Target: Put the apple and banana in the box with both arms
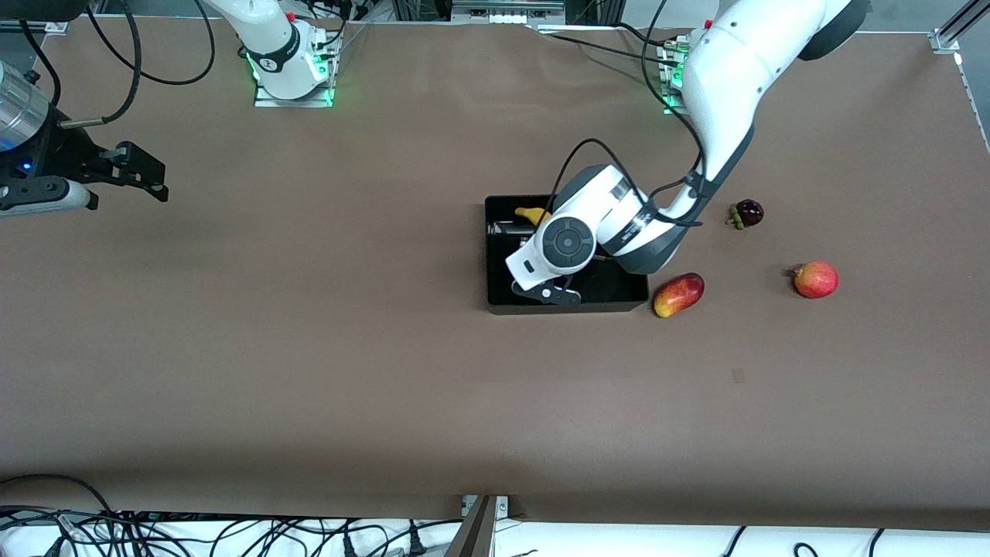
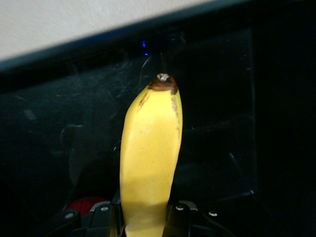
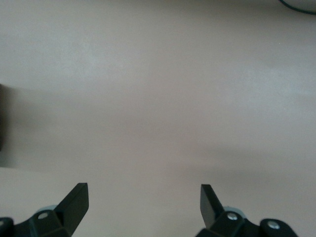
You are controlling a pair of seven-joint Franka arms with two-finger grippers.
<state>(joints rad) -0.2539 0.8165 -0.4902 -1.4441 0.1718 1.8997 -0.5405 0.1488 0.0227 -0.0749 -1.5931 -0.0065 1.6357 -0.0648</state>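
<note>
The black box point(image 1: 619, 288) stands mid-table. My left gripper point(image 2: 148, 224) is down inside it, shut on the yellow banana point(image 2: 150, 153), whose dark tip points out over the box floor point(image 2: 222, 123). In the front view the left arm's wrist point(image 1: 568, 244) covers the gripper, and only the banana's end point(image 1: 534, 215) shows. A small red patch point(image 2: 84, 203) beside the fingers may be the apple; it is hidden in the front view. My right gripper point(image 1: 147, 176) waits open and empty over bare table point(image 3: 144, 197) at the right arm's end.
An oblong red-and-yellow fruit point(image 1: 678, 295) lies against the box's corner nearest the front camera at the left arm's end. A pinkish-red round fruit point(image 1: 815, 279) and a dark purple fruit point(image 1: 748, 213) lie farther toward the left arm's end.
</note>
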